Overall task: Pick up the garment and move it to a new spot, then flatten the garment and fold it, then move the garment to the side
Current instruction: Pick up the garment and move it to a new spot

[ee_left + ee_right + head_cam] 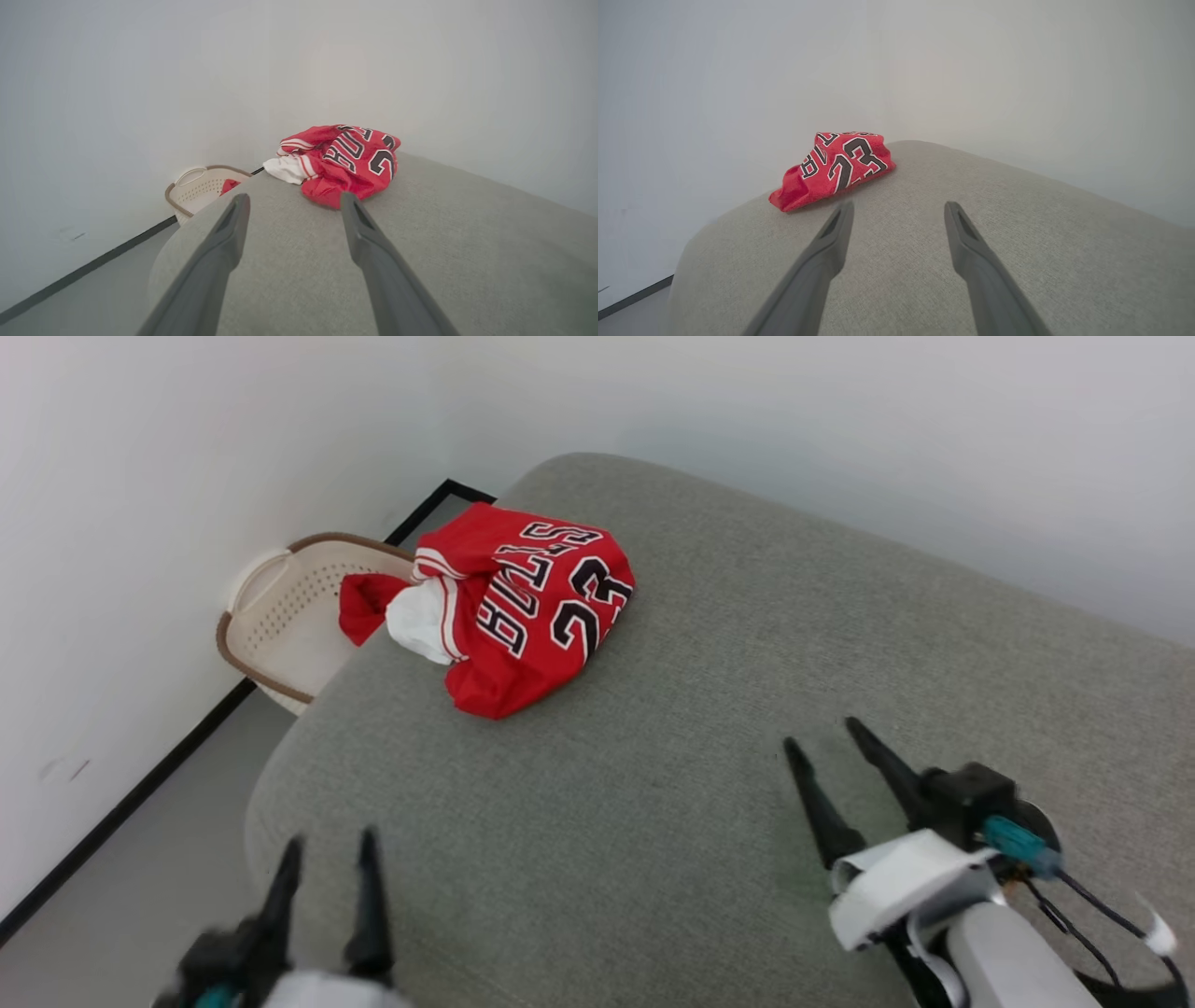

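Jersey [527,616] [350,161] [831,170]: red thin fabric, crumpled in loose mound, black white-outlined "BULLS" and "23" on top, white inside and striped trim showing at one side. Sits at far left corner of seat [747,709]; one red fold hangs over left edge above basket [280,616] [198,189].

Seat: grey woven upholstery, rounded corners.

Basket: cream perforated plastic, brown rim, on floor against wall.

Left gripper [332,837] [294,196]: long dark tapered fingers spread wide, holding nothing, over near left edge.

Right gripper [822,732] [900,204]: fingers spread wide, holding nothing, over near right part, well apart from jersey.
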